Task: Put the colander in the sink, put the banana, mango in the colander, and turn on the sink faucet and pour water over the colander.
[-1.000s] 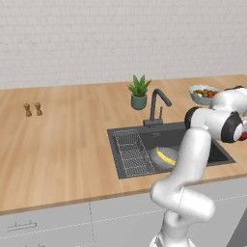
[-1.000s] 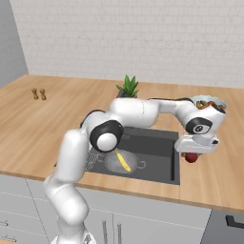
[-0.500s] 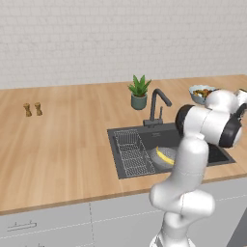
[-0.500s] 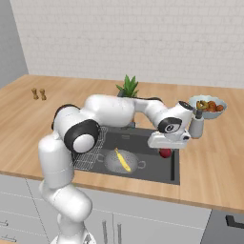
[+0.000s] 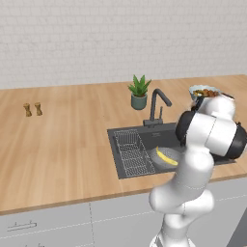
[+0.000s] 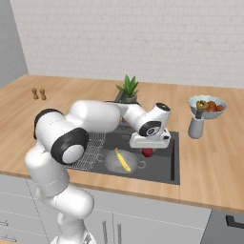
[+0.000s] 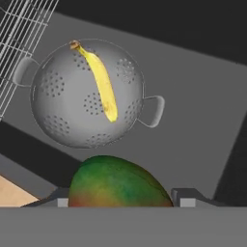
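The mango (image 7: 118, 185), green fading to red, sits between my gripper's (image 7: 120, 201) two fingertips, which are shut on it. In the right base view the gripper (image 6: 148, 147) hangs over the sink (image 6: 164, 164) with the mango (image 6: 147, 153) under it, just right of the colander (image 6: 114, 164). The round grey colander (image 7: 72, 106) rests on the sink floor (image 7: 198, 111) with the yellow banana (image 7: 102, 82) lying inside it. From the left base the colander (image 5: 157, 155) and banana (image 5: 166, 157) show beside my arm. The dark faucet (image 5: 158, 102) stands behind the basin, with no water running.
A wire rack (image 6: 93, 147) fills the sink's left part (image 7: 21, 34). Behind the sink stands a potted plant (image 5: 139, 91). A fruit bowl (image 6: 208, 106) and a grey cup (image 6: 195, 127) stand on the counter to the right. Two small shakers (image 5: 32, 109) sit far left.
The arm has swung left from over the right counter to above the sink, carrying the mango. The gripper has stayed shut on it. Colander and banana have not moved.
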